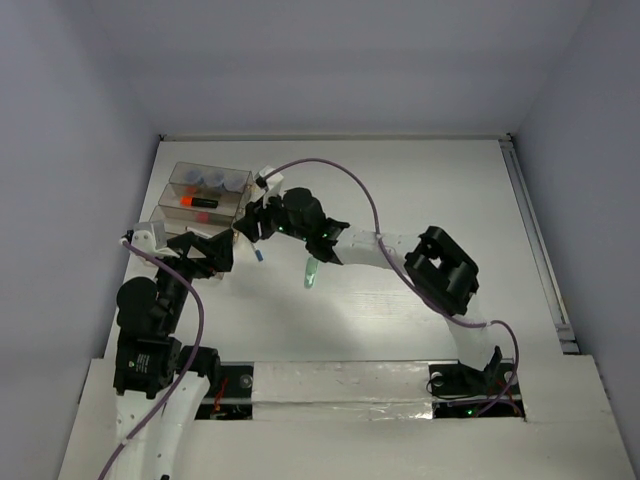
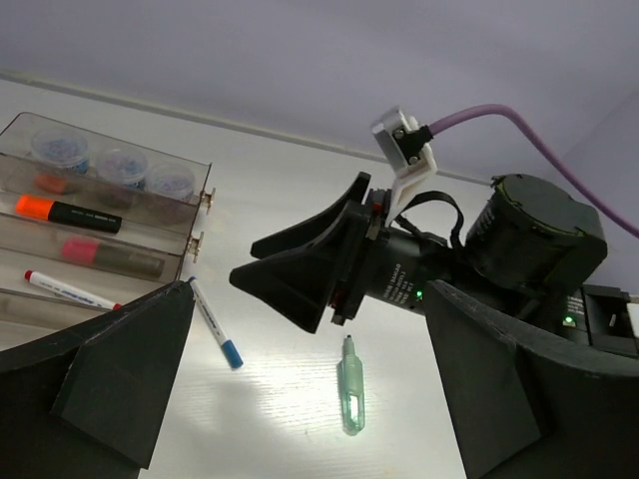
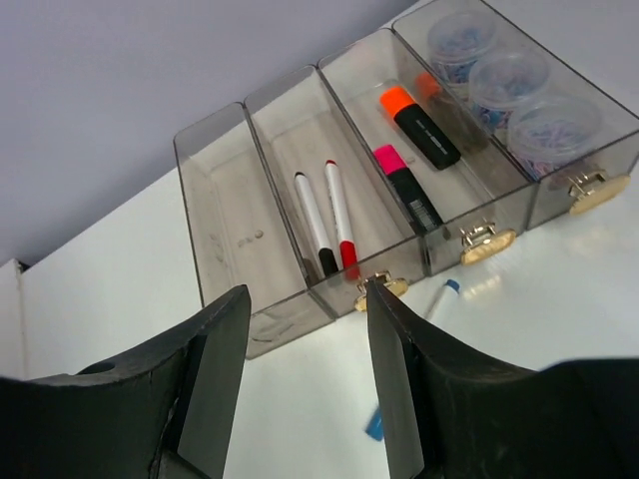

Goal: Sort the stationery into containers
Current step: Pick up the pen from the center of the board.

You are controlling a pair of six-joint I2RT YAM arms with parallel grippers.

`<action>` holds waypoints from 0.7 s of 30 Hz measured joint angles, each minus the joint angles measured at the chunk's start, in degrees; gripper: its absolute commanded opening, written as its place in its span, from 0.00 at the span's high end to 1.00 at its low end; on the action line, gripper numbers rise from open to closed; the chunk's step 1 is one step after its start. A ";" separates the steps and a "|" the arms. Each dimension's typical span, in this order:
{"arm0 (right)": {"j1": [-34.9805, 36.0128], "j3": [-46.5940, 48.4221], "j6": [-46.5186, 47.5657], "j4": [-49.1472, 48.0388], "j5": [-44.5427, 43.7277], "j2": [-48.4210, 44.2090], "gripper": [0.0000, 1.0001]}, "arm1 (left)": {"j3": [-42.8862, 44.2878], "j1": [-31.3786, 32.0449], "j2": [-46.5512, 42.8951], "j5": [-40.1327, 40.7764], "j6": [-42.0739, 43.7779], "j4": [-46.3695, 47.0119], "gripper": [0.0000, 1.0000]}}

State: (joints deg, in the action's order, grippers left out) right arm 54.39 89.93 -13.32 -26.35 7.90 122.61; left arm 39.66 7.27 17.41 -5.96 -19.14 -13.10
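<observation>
Looking down from the top: containers (image 1: 205, 195) sit toward the table's (image 1: 450, 190) far left corner. The left gripper (image 1: 252, 226) hovers at their near end and the right gripper (image 1: 205, 255) waits just beside.
Left wrist: jaws wide apart, holding nothing. The blue-capped pen (image 2: 215, 324) lies just off the containers and the pale green marker (image 2: 351, 399) nearer the table's middle, both unsorted.
Right wrist: jaws apart, nothing between them, over the pen bin's end. The two pens (image 3: 334, 215), highlighters (image 3: 419, 125) and pots (image 3: 499, 80) each keep their own compartment, like with like. The empty bin (image 3: 220, 230) is probably meant for markers.
</observation>
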 measured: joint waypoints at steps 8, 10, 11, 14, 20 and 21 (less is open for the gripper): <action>0.00 -1.49 -2.21 10.05 -7.54 0.61 0.38 | 0.00 0.00 -0.31 0.00 0.00 0.00 0.01; 0.02 -0.37 -2.49 13.97 -8.76 2.67 0.38 | 0.00 0.00 -0.31 0.00 0.00 0.00 0.01; 0.02 0.50 -2.62 15.69 -9.31 3.82 0.38 | 0.00 -0.07 -0.33 -0.02 0.00 0.00 0.01; 0.02 3.91 -2.73 20.70 -10.12 7.48 0.37 | 0.00 -0.33 -0.39 -0.09 0.00 0.00 0.01; 0.48 11.19 -1.68 25.20 -11.58 12.63 0.39 | 0.00 -0.61 -0.46 -0.22 0.00 0.02 0.01; 0.70 12.74 -1.36 26.01 -12.28 13.57 0.41 | 0.00 -0.61 -0.46 -0.22 0.00 0.02 0.01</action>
State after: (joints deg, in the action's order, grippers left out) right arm 55.09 102.67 -14.68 -0.34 -4.38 136.18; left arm 39.66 6.66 16.95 -6.17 -19.14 -13.08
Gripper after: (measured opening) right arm 0.620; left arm 0.989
